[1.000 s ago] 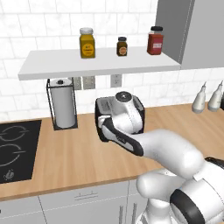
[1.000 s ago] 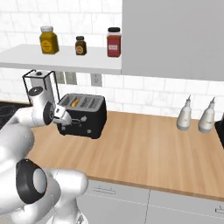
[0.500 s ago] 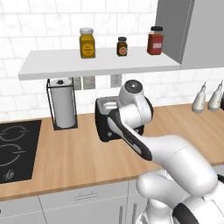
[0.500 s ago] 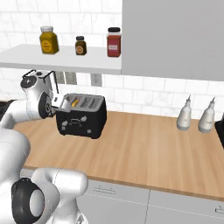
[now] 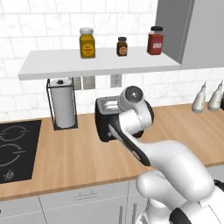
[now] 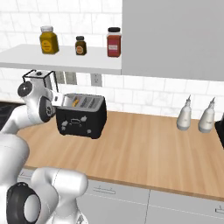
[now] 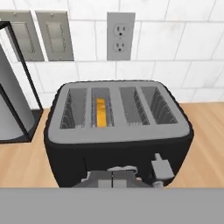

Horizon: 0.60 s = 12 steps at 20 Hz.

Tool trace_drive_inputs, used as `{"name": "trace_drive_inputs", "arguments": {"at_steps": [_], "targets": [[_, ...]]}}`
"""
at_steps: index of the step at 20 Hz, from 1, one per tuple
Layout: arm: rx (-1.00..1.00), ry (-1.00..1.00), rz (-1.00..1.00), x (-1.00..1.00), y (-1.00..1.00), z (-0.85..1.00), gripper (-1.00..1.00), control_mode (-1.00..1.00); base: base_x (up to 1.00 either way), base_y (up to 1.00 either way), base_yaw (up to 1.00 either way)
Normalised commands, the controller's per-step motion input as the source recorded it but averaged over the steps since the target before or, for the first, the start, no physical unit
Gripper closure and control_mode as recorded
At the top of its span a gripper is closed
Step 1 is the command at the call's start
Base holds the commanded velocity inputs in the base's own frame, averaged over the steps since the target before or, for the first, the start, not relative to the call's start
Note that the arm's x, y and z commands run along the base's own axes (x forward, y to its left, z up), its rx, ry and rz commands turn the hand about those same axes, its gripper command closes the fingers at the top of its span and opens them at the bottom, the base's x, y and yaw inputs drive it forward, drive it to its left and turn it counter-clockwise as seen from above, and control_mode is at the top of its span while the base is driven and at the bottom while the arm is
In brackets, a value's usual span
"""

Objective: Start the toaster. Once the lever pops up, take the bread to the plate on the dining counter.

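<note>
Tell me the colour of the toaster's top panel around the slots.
Grey, on a black toaster body; clearest in the hand view.

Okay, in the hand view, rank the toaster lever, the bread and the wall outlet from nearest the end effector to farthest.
1. Toaster lever: on the front, right of the shut end effector.
2. Bread: in the toaster's second slot from the left.
3. Wall outlet: on the tiles behind.

The black four-slot toaster (image 7: 118, 127) stands on the wooden counter (image 7: 205, 131) against the tiled wall. The bread (image 7: 101, 111) sits sunk in the second slot from the left. A wall outlet (image 7: 120, 36) is directly behind the toaster. The hand (image 7: 113, 178) is closed at the toaster's front face.
</note>
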Motion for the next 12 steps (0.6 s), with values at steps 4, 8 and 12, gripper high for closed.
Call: {"name": "trace_drive_inputs", "arguments": {"at_steps": [4, 8, 12], "targets": [[0.0, 0.0, 0.01, 0.46, -0.05, 0.22, 1.0, -1.0, 0.0, 0.0, 0.0], [0.0, 0.0, 0.05, 0.37, 0.0, 0.07, -1.0, -1.0, 0.0, 0.0, 0.0], [-0.03, 0.0, 0.0, 0.09, 0.0, 0.0, -1.0, -1.0, 0.0, 0.0, 0.0]]}}
